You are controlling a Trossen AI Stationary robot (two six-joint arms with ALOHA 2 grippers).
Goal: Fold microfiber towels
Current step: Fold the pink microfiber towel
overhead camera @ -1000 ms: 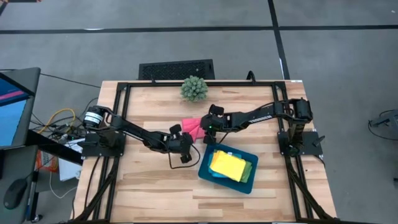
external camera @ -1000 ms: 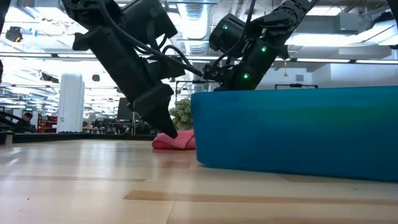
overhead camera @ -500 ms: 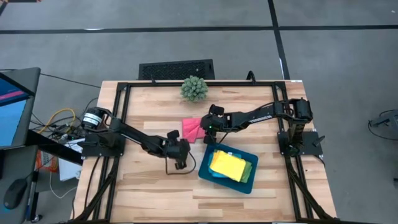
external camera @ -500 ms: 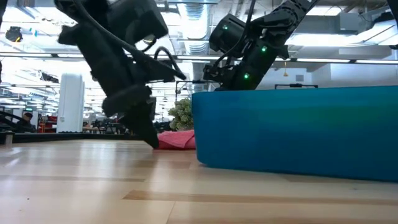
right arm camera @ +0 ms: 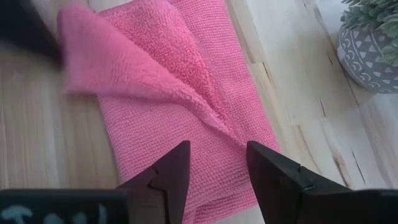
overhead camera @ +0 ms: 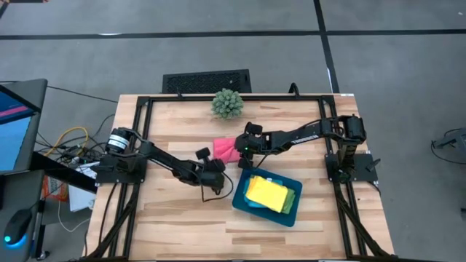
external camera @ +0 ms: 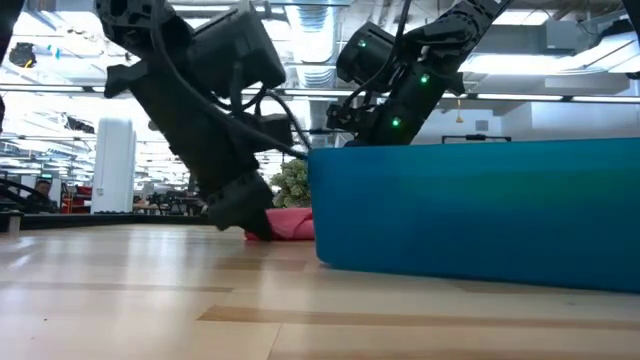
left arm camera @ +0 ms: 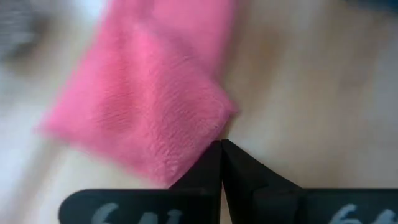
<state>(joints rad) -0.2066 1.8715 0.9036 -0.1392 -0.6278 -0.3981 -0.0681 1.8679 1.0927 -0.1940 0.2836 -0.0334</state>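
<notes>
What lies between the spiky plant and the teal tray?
In the high view, the pink towel lies on the table between the plant and the tray, with the right gripper beside it.

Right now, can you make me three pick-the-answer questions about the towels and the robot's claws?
1. Where does the pink towel lie?
A. in the tray
B. on the table beside the tray
C. on the plant

2. Which colour of towel lies on top in the tray?
A. yellow
B. pink
C. white

3. How is the left gripper?
A. wide open
B. not in view
C. shut

Answers: 1 B, since the high view shows it on the wood between the grippers. 2 A, since the yellow towel covers the rest. 3 C, since its fingertips meet at the pink towel's corner, while the right gripper hangs open above the towel.
</notes>
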